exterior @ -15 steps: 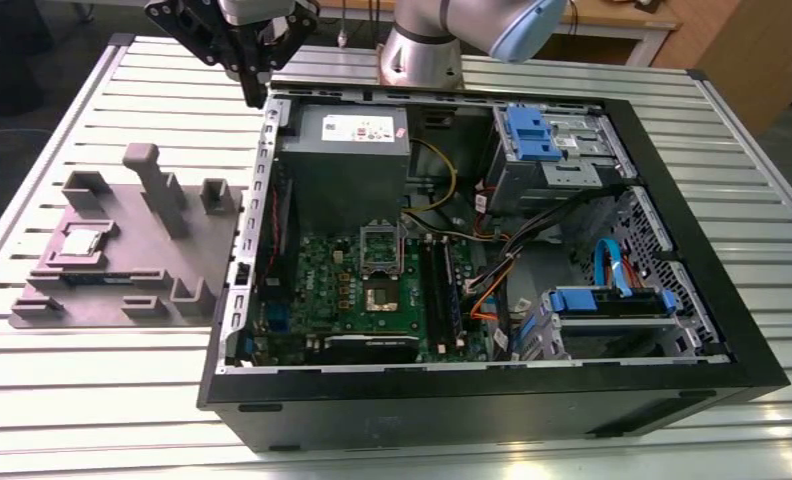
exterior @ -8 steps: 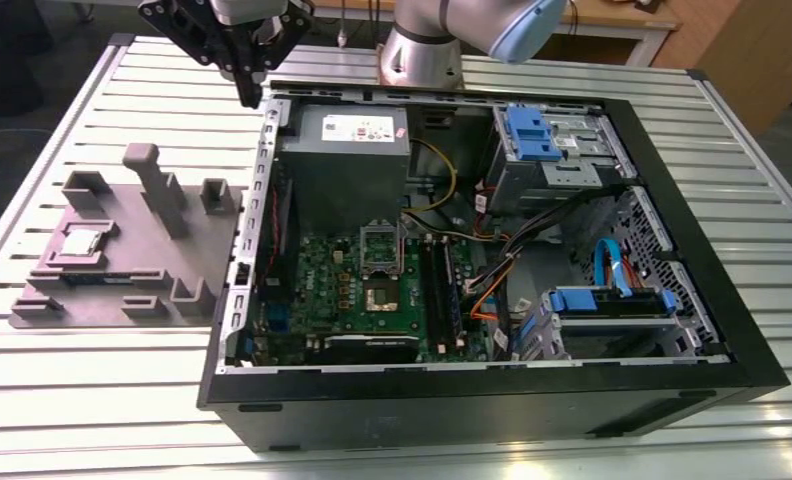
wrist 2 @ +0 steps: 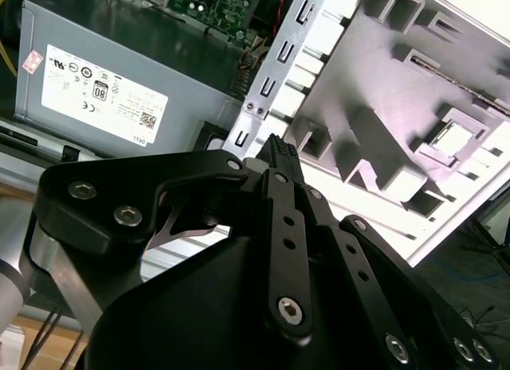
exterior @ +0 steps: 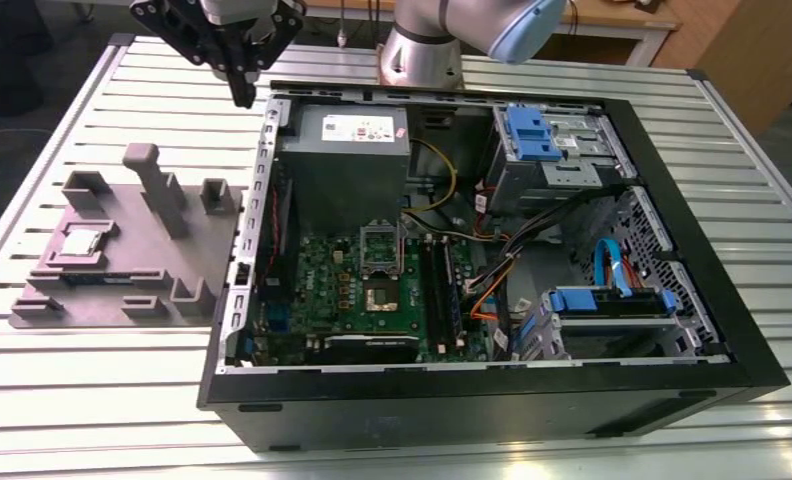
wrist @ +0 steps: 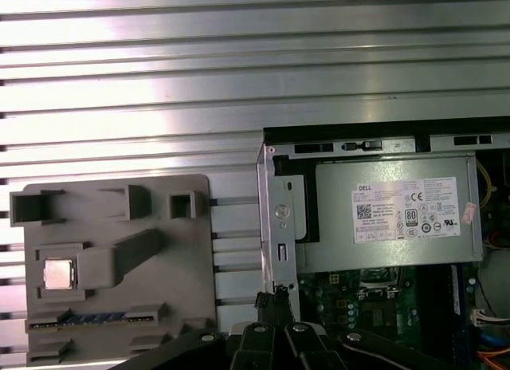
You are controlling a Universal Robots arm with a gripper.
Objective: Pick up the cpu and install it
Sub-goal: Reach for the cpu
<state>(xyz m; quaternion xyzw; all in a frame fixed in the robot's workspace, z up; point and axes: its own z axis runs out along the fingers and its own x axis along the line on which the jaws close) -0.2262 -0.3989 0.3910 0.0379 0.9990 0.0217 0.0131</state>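
Remotely, I logged the claw [exterior: 243, 92] pinched together, holding nothing, near the computer case [exterior: 503, 395] corner; the chip [exterior: 83, 241] lay in the grey tray [exterior: 207, 252].

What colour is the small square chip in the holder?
Pale silver: the cpu, clearest in the first wrist view.

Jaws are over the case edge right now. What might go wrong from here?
The cpu lies flat in the grey fixture, close to a tall post; the jaws, now shut, may clip that post. The socket sits beside the memory sticks, with loose cables nearby, so room is tight.
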